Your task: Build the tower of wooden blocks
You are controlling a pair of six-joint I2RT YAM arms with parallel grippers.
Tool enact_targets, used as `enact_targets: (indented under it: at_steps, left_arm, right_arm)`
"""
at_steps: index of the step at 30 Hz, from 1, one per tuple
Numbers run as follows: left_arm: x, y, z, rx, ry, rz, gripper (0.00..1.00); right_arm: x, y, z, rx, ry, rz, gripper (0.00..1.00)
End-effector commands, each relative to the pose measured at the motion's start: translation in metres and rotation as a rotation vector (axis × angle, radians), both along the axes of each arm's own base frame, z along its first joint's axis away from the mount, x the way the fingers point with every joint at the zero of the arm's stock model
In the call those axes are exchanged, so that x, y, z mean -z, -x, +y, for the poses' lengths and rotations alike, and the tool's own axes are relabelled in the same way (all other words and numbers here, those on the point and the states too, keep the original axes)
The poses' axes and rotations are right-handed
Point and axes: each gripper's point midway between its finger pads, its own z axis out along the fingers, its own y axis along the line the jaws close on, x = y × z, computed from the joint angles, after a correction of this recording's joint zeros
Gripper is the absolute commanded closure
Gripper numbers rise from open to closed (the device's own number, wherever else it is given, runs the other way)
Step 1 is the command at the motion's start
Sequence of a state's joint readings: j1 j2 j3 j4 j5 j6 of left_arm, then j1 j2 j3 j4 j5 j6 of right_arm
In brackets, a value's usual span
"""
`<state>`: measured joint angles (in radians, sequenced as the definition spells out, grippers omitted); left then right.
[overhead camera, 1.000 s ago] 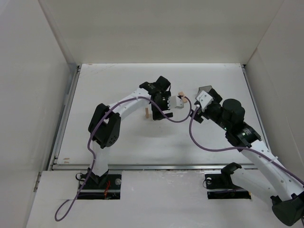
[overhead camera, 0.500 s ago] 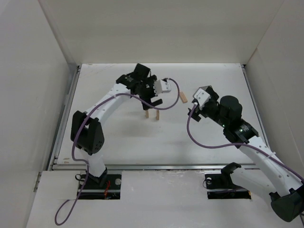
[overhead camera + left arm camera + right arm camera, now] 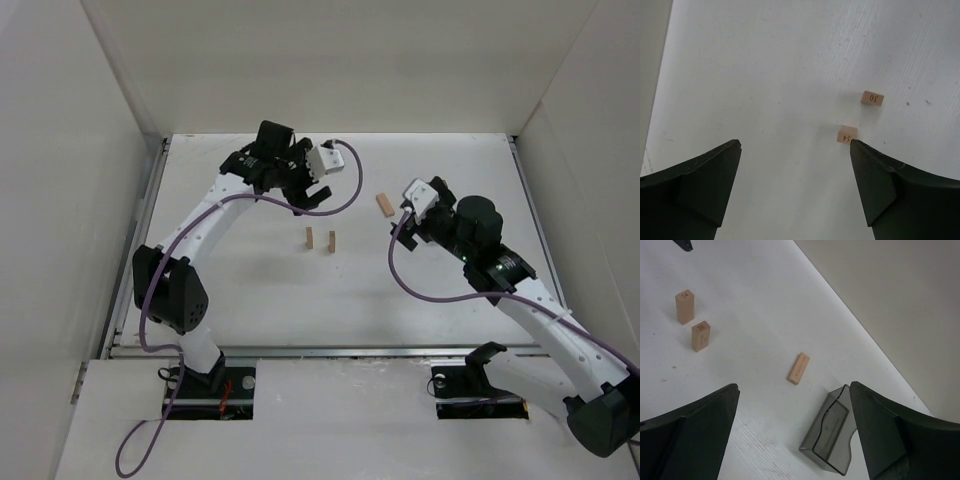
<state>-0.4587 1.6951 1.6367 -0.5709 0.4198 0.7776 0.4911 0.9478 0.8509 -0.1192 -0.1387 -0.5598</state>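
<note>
Since one second ago, my left arm has swung away from the table centre toward 11 o'clock, and both small light-tan wooden upright blocks now stand uncovered. My left gripper (image 3: 318,182) hangs above the white table (image 3: 240,290) with its jaws spread wide and nothing between them. My right gripper (image 3: 408,222) has barely moved; its jaws are likewise spread wide and hold nothing.

Upright block "54" (image 3: 310,238) stands on end near the table centre. Upright block "30" (image 3: 332,241) stands on end just beside it at its 3 o'clock, with a gap between the two. In the left wrist view, only their numbered top faces show: block "54" (image 3: 847,134) and block "30" (image 3: 872,98).

The short flat light-tan wooden plank (image 3: 384,204) lies flat on the table, well apart from the uprights at their 2 o'clock. No piece rests on another.

In the right wrist view, block "54" (image 3: 684,306) and block "30" (image 3: 700,335) stand at 10 o'clock, the plank (image 3: 798,368) lies near the centre, and a translucent dark grey plastic container (image 3: 829,431) lies on its side at the plank's 5 o'clock, close to my right fingers (image 3: 892,432).
</note>
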Motion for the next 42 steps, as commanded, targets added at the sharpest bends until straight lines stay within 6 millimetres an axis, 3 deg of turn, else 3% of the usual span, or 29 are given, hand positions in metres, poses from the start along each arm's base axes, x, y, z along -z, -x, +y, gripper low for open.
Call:
enact_targets:
  at_steps: [1,6,10,17,22,31,37,42]
  left_arm:
    - [0.030,0.019,0.016,0.099,-0.067,0.067,0.12]
    - [0.079,0.035,0.021,0.204,-0.152,0.173,0.17]
    - [0.100,0.041,0.013,0.240,-0.176,0.216,0.23]
    - [0.124,0.038,0.012,0.256,-0.188,0.219,0.23]
    - [0.133,0.026,0.012,0.195,-0.191,0.210,0.23]
    - [0.142,0.032,-0.001,0.217,-0.182,0.227,0.26]
    - [0.142,0.031,0.000,0.212,-0.189,0.225,0.48]
    - [0.144,0.034,0.004,0.228,-0.213,0.227,0.55]
  right_arm:
    - [-0.039,-0.006,0.005,0.000,-0.072,-0.086,0.03]
    - [-0.034,-0.009,0.006,0.000,-0.062,-0.067,0.03]
    - [-0.031,-0.011,0.007,0.000,-0.057,-0.058,0.03]
    - [-0.031,-0.011,0.007,0.000,-0.057,-0.058,0.03]
    - [-0.027,-0.014,0.005,0.010,-0.052,-0.050,0.03]
    - [-0.024,-0.017,0.003,0.017,-0.041,-0.047,0.03]
    - [-0.021,-0.019,0.004,0.017,-0.036,-0.039,0.03]
    - [-0.021,-0.019,0.004,0.017,-0.036,-0.039,0.03]
